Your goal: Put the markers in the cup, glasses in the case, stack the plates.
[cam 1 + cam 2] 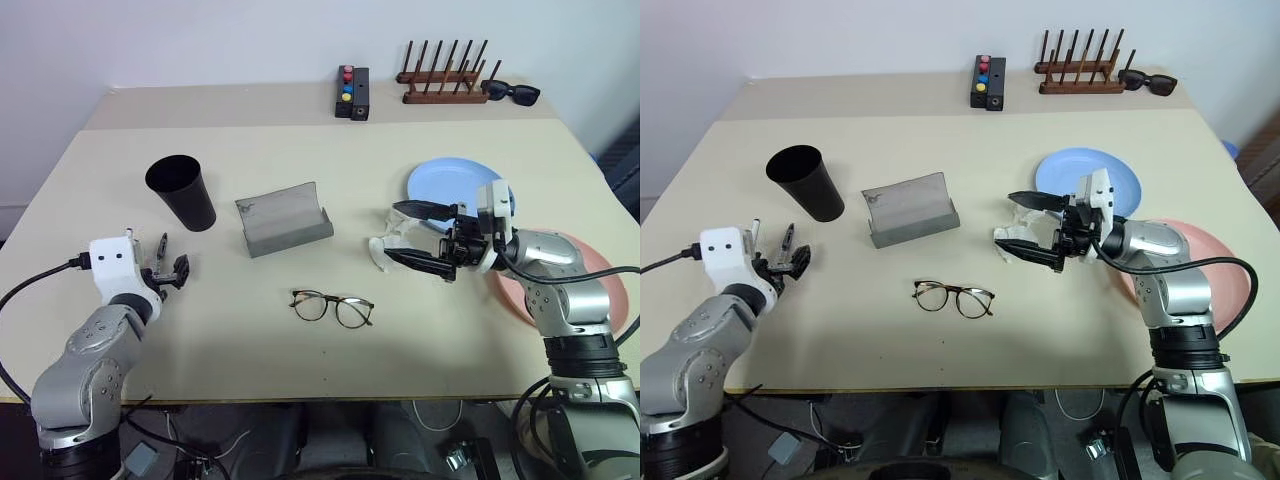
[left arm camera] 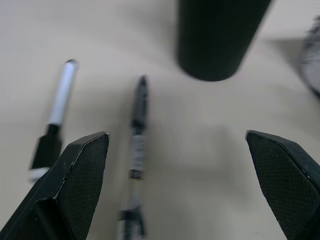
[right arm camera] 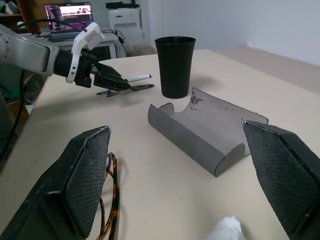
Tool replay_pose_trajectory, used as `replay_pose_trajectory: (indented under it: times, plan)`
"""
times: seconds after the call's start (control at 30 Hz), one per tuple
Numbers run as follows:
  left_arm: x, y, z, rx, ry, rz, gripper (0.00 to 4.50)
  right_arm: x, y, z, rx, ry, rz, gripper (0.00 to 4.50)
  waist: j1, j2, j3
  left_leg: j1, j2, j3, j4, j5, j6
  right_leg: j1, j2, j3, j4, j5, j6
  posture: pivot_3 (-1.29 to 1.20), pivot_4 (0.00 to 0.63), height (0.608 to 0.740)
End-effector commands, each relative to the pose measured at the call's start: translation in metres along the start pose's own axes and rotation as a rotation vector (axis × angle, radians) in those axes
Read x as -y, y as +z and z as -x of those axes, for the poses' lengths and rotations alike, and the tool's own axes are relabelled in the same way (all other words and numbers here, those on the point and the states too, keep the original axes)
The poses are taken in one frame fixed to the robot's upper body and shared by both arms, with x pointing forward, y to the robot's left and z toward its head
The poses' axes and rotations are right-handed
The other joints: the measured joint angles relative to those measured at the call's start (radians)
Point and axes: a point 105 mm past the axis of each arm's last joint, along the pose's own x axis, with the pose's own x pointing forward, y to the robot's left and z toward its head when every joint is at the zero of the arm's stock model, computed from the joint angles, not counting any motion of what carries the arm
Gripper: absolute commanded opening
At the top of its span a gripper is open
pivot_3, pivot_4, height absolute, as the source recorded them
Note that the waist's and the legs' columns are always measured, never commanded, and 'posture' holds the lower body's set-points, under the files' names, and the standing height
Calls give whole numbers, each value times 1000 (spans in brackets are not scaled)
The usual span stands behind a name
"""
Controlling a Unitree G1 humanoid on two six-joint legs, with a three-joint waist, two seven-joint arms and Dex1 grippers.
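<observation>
Two markers lie on the table at the near left, just beside the left gripper, whose jaws stand wide apart with nothing between them. The left wrist view separates the pair: a white-barrelled marker and a dark marker, side by side, both pointing toward the cup, which stands upright just beyond them. They look light, stiff and smooth, likely to roll, so a pinch across the middle of the barrel seems safest. The right gripper hovers open and empty over the table, left of the blue plate and the pink plate, which lie apart, unstacked. The glasses rest near centre, thin and fragile; the bridge or a temple looks like the safer hold. The case lies open behind them. The right wrist view shows the case's curved trough and the left gripper poised at the markers; the head views alone show the plates.
</observation>
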Motion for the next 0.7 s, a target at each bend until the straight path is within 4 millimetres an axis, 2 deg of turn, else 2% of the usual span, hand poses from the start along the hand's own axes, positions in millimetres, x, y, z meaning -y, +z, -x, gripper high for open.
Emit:
replay_pose_trajectory:
  times: [0.03, 0.2, 0.7]
  plan:
    - [-15, 12, 2, 37, 72, 18, 4500, -5, 14, -7, 31, 31, 38, 4305, 0, 0, 0, 0, 0, 0, 0, 0, 0, 0, 0, 0, 0, 0, 0, 0, 150, 740]
    - [-20, 11, 1, 9, 91, 30, 4500, -7, 15, -10, 39, 49, 27, 4305, 0, 0, 0, 0, 0, 0, 0, 0, 0, 0, 0, 0, 0, 0, 0, 0, 150, 740]
    - [-4, -5, -2, -59, 54, 38, 4500, -11, 8, -7, 21, 66, 19, 4305, 0, 0, 0, 0, 0, 0, 0, 0, 0, 0, 0, 0, 0, 0, 0, 0, 150, 740]
